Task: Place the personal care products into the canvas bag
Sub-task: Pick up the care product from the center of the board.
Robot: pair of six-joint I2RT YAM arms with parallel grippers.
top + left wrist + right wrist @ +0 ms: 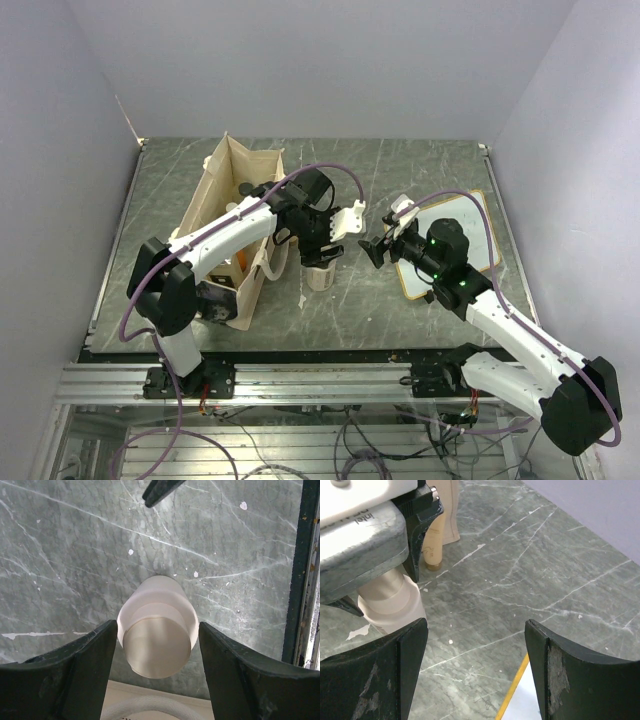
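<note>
- The wide-lidded cream bottle (157, 650) stands on the table (400, 180), just to the right of the canvas bag (207, 205) and outside it.
- The left gripper (158, 627) straddles this bottle, one jaw close on each side. I cannot tell whether the jaws press on it or only flank it, and the bottle is not lifted.
- Something dark and a patch of orange show in the bag's mouth, so some products look packed already. How many cannot be counted.
- By my reading, the cream bottle is the one in hand, and lifting and dropping it in remain to be done.
- The right gripper (476, 624) hovers with its jaws wide apart and nothing between them, near the whiteboard (455, 215).
- Only the top view shows the bag and both arms together.
- Only the left wrist view shows how snugly the jaws sit round the bottle.
- Only the right wrist view shows a slim pale tube (434, 542) beyond the left gripper, probably another product waiting on the table.
</note>
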